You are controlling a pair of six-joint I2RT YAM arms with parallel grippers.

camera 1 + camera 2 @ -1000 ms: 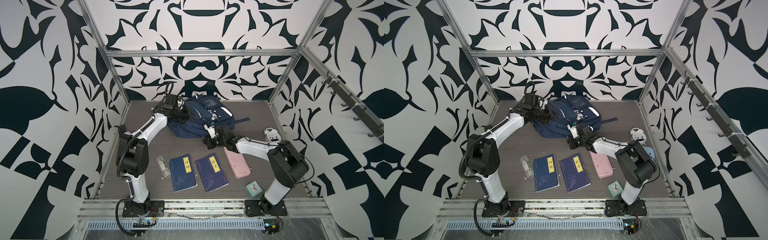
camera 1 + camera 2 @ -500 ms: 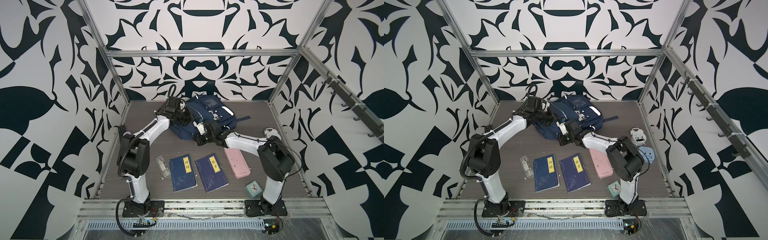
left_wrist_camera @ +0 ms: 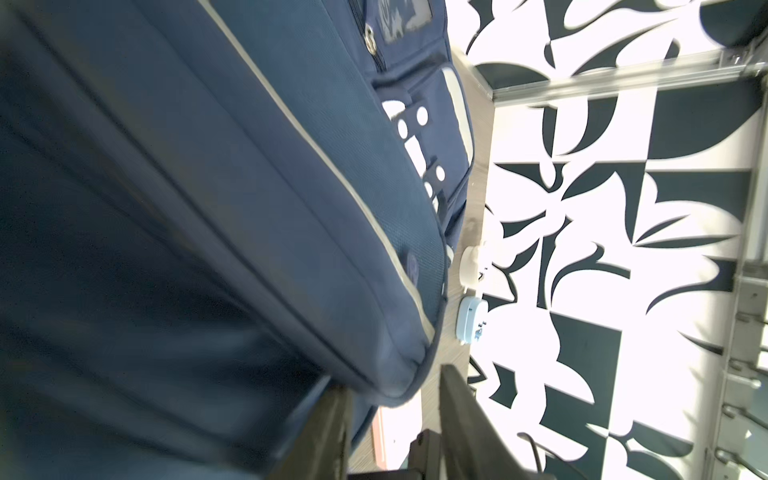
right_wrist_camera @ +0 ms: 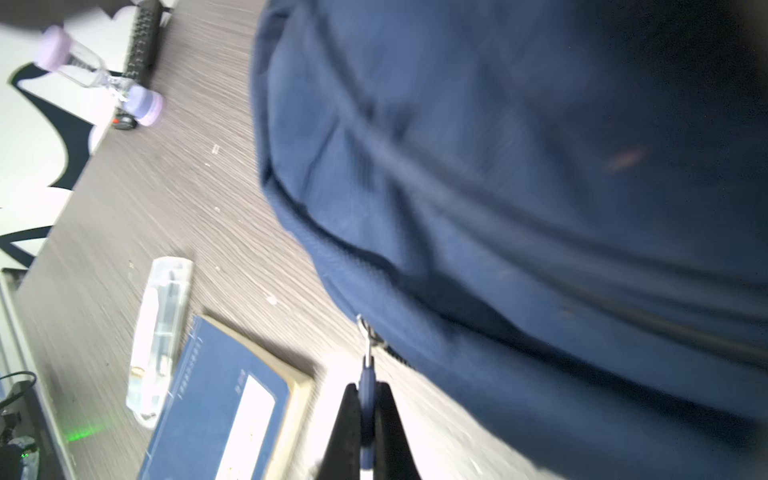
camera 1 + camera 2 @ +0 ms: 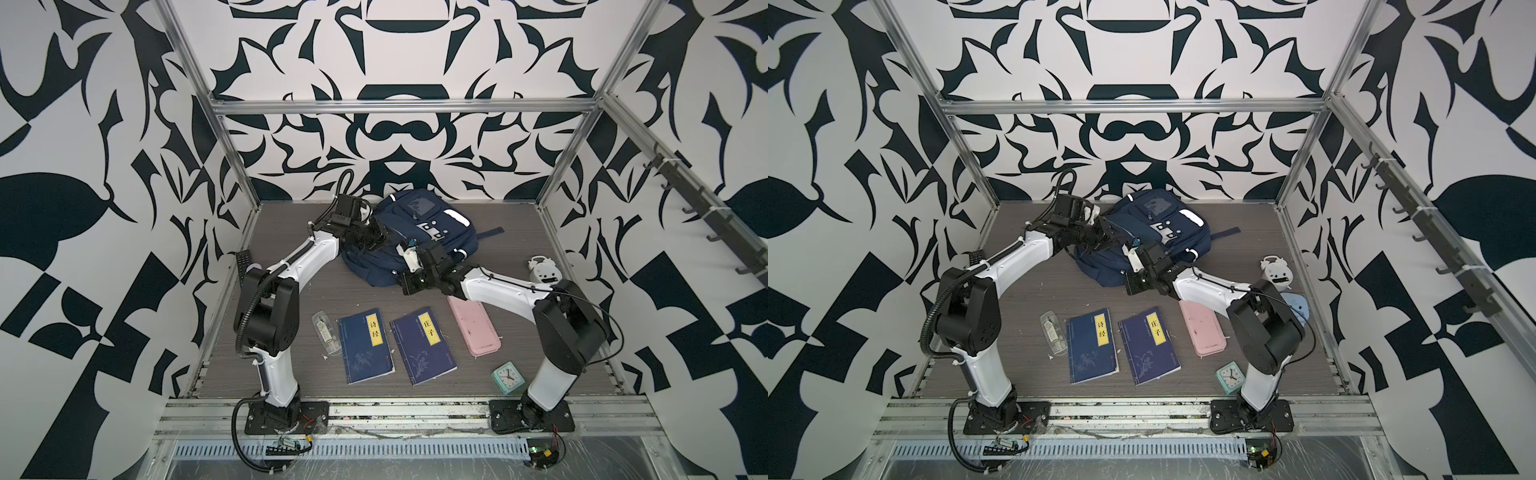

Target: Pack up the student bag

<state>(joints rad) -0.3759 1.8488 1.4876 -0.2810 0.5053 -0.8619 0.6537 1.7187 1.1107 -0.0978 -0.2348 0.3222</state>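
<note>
Opening student bag [image 5: 419, 232] seems step in hand. Bag lies front-up at far middle of surface [image 5: 316, 291].
- Right tool [image 4: 366, 386] pinched shut on blue zipper pull [image 4: 367, 368] at bag's near edge.
- Left tool [image 3: 394, 386] at bag's left side, jaws parted, bag corner at gap, not clamped.
- Advice: left tool pinches fabric beside zip track first; right tool draws pull along track, not away from bag.

Matt woven cloth: student bag [image 5: 370, 266] (zip pull [image 4: 367, 345] part metal).
</note>
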